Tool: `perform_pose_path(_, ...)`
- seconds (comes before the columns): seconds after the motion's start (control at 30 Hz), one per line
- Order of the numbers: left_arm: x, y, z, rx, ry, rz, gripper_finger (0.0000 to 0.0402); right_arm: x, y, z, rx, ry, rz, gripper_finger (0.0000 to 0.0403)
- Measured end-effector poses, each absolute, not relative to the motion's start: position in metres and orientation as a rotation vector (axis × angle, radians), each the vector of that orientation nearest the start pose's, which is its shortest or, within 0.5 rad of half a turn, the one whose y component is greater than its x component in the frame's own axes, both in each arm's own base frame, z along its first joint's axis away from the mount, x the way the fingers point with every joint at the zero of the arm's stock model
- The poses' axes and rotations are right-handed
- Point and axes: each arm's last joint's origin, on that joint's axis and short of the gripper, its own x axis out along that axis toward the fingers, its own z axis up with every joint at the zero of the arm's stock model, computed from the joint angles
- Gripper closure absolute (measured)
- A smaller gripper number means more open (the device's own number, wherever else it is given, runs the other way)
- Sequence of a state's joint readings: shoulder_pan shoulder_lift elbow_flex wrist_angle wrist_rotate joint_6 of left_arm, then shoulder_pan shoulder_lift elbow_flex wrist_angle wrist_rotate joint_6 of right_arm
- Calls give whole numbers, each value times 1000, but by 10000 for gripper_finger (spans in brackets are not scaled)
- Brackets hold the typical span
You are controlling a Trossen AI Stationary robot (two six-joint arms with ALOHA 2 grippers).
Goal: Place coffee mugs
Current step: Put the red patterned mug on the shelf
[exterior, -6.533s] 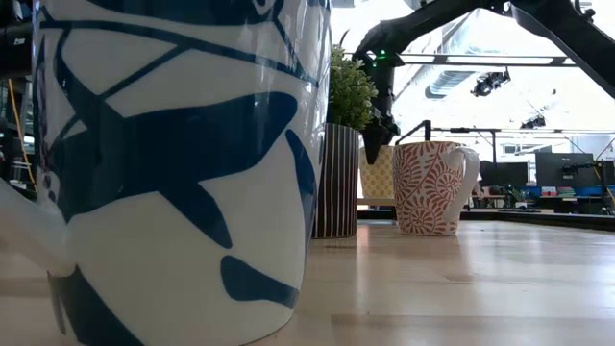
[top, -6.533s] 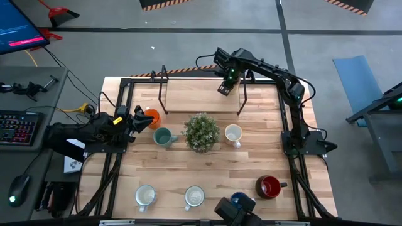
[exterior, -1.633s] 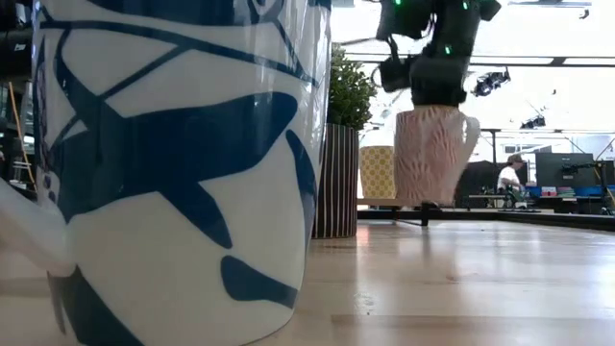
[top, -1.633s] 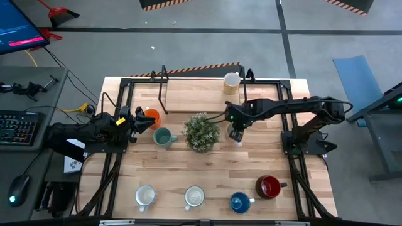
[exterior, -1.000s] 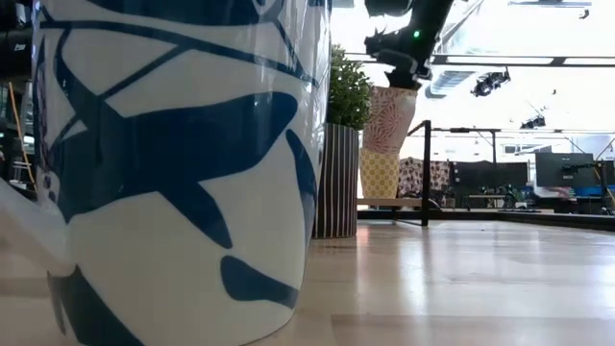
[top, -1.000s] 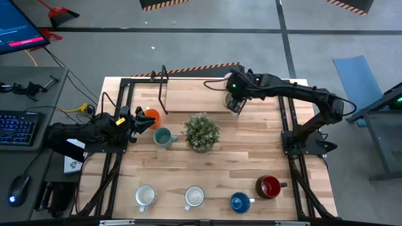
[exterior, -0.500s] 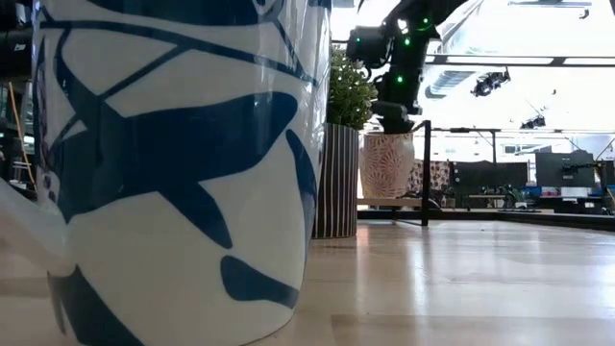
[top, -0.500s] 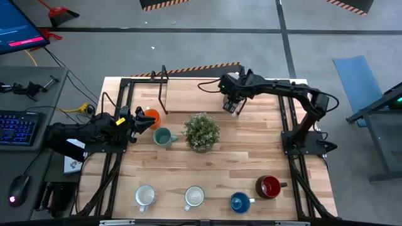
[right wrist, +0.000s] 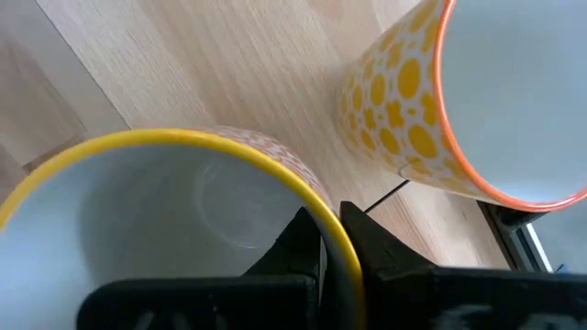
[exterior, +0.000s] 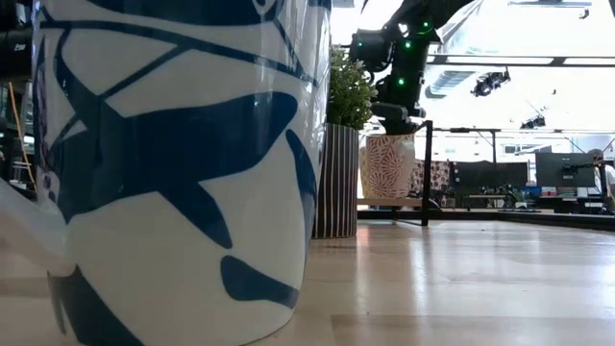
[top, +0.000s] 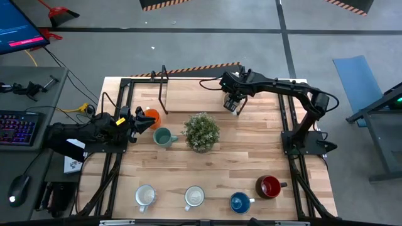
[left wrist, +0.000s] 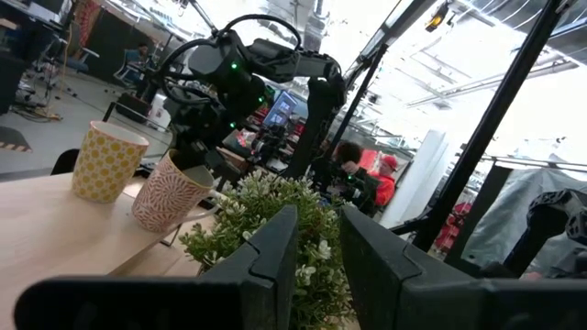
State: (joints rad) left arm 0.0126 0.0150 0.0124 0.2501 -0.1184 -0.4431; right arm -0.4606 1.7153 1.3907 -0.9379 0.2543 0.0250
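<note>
Wooden table (top: pixel 251 157), far edge: right pincer (top: pixel 233 105) clamped shut on rim of red-patterned mug (exterior: pixel 388 165), tilted, just beside yellow-dotted mug (right wrist: pixel 431 110). Black rack legs (exterior: pixel 425 173) close by; potted plant (top: pixel 201 131) between it and left pincer (top: pixel 139 120), part open, gripping nothing, near orange mug (top: pixel 151 116) and teal mug (top: pixel 164 136). Along near edge: two white mugs (top: pixel 145 196), blue mug (top: pixel 239 203), red mug (top: pixel 269 186).

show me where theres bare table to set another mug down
Bare wood lies between the potted plant and the front row of mugs, from white mug to dark red mug. Crowded: the back right, where the right gripper holds a patterned mug beside the yellow-dotted mug.
</note>
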Motion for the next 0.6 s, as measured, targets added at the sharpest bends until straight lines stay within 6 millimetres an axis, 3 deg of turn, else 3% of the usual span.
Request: perform_pose_path(0.6, 95, 5, 190, -454, -272, 73, 326, 302, -159, 253, 132, 1246, -657, 352)
